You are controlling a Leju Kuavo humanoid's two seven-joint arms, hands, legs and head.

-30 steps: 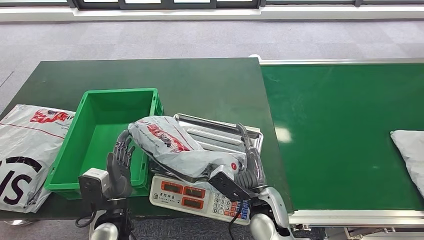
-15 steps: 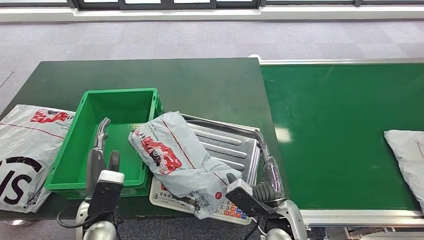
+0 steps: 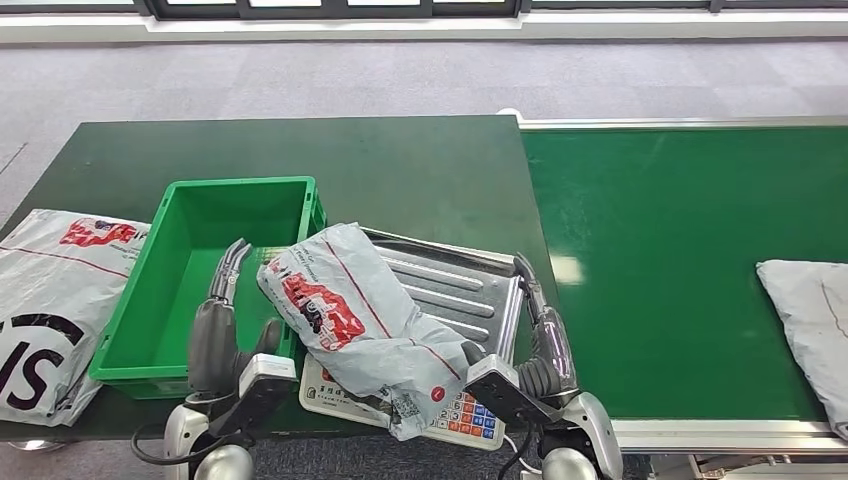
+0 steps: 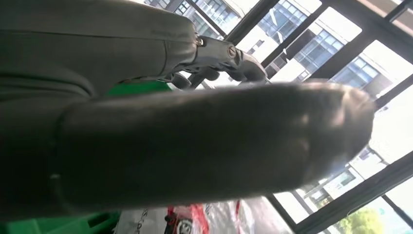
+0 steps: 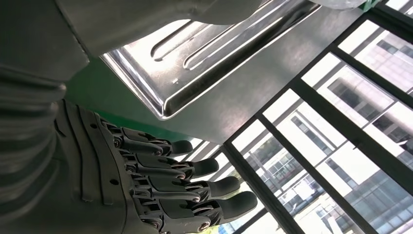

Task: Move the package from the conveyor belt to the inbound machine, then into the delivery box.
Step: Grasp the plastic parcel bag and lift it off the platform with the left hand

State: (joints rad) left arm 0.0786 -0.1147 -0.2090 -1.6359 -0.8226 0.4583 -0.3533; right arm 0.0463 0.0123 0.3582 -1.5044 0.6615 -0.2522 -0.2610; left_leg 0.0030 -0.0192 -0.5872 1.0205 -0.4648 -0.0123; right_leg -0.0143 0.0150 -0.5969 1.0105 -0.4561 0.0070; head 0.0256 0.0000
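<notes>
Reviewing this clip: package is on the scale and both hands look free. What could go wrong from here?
1. The package lies slanted across the scale's steel tray, one end draped over the keypad at the table's front edge; it might slide off.
2. It sits close beside the green box; the left hand, open by the box's near wall, could catch that wall when reaching.
3. The right hand is open beside the tray, and could nudge the tray.

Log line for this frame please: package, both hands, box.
package: lying on scale | left hand: open, by box | right hand: open, beside scale | box: no package inside
</notes>
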